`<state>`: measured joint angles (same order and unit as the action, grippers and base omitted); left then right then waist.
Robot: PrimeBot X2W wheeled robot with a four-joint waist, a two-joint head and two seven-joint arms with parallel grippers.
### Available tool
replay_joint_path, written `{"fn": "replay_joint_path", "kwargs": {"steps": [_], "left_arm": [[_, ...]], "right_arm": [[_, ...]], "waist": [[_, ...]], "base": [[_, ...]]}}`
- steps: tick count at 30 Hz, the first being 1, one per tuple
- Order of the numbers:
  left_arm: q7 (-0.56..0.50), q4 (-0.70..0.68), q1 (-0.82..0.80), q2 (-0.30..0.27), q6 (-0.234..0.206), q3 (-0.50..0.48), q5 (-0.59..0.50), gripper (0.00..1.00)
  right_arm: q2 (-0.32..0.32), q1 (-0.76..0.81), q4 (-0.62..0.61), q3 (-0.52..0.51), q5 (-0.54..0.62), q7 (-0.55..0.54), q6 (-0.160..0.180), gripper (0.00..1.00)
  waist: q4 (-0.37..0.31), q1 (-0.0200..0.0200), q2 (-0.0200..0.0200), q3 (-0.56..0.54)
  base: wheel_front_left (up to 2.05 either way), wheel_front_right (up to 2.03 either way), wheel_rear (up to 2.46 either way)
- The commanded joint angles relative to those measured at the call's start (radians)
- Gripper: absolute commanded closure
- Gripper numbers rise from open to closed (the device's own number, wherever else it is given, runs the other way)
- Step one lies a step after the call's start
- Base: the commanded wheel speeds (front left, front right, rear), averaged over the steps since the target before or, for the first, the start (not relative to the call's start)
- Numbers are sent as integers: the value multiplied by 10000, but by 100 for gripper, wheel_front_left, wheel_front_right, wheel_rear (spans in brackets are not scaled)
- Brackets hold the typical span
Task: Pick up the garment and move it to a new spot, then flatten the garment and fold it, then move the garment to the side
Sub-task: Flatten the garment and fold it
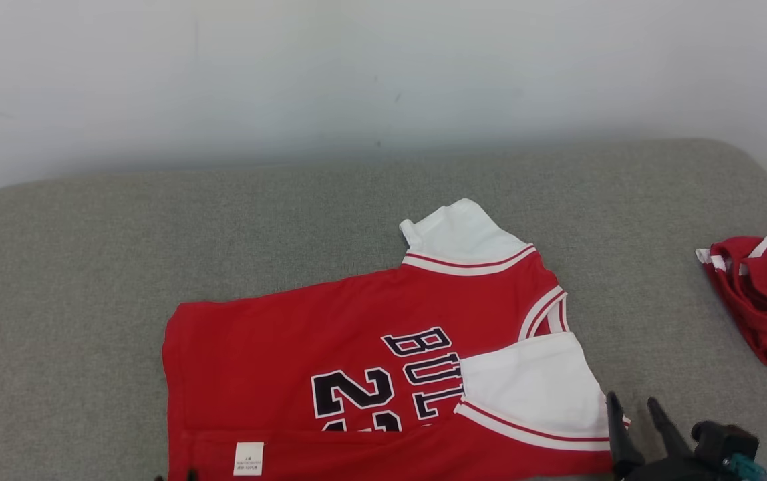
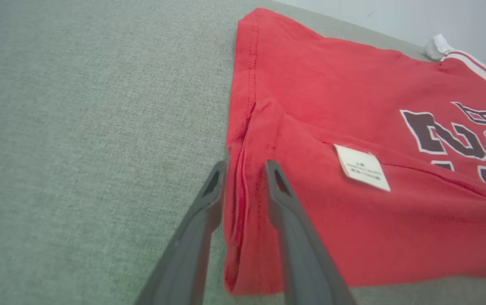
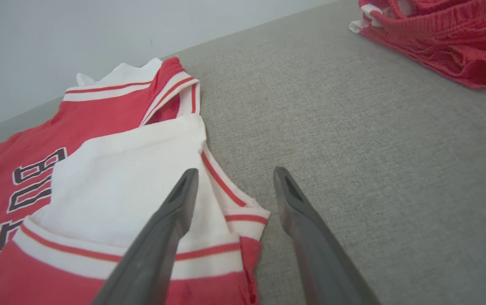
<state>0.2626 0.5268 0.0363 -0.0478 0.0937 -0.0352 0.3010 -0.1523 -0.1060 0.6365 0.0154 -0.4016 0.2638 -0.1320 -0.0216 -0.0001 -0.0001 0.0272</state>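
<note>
The red jersey (image 1: 276, 347) with white sleeves and black lettering lies spread on the grey cushion (image 1: 76, 280). Its near edge is folded over, showing a white label (image 1: 248, 458). In the left wrist view my left gripper (image 2: 245, 169) is open and straddles the bunched hem corner of the jersey (image 2: 310, 106), one finger on the cloth and one beside it. My right gripper (image 1: 633, 401) is open at the jersey's other end. In the right wrist view the right gripper (image 3: 234, 173) spans the corner of the white sleeve (image 3: 133, 169), its outer finger over bare cushion.
A second red garment (image 1: 764, 294) lies crumpled at the cushion's right edge, also at the upper right of the right wrist view (image 3: 437, 38). A pale wall (image 1: 383, 73) rises behind the cushion. Bare grey fabric stretches to the jersey's left and far side.
</note>
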Motion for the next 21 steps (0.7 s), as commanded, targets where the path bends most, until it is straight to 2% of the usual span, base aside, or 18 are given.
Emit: {"fn": "replay_joint_path", "kwargs": {"steps": [1, 8, 14, 21], "left_arm": [[29, -109, -236, -45, -26, -20, 39, 0], [29, -466, -1515, -36, -79, -128, -567, 0], [29, 270, -3189, -138, -177, -330, -1196, 0], [29, 1969, -5204, -497, -748, -528, -1575, 0]], "right_arm": [[-91, -193, -102, -107, 123, -2, 30, 0], [-206, -1086, -674, -763, 617, -2, 30, 0], [-466, -2197, -962, -317, 722, -2, 30, 0], [-669, -3171, -1090, 465, 550, -2, 30, 0]], "waist": [[46, 1, 1, 266], [130, 1, 1, 956], [119, 1, 1, 1595], [80, 1, 1, 2185]], "base": [[0, 0, 0], [0, 0, 0], [0, 0, 0], [0, 0, 0]]}}
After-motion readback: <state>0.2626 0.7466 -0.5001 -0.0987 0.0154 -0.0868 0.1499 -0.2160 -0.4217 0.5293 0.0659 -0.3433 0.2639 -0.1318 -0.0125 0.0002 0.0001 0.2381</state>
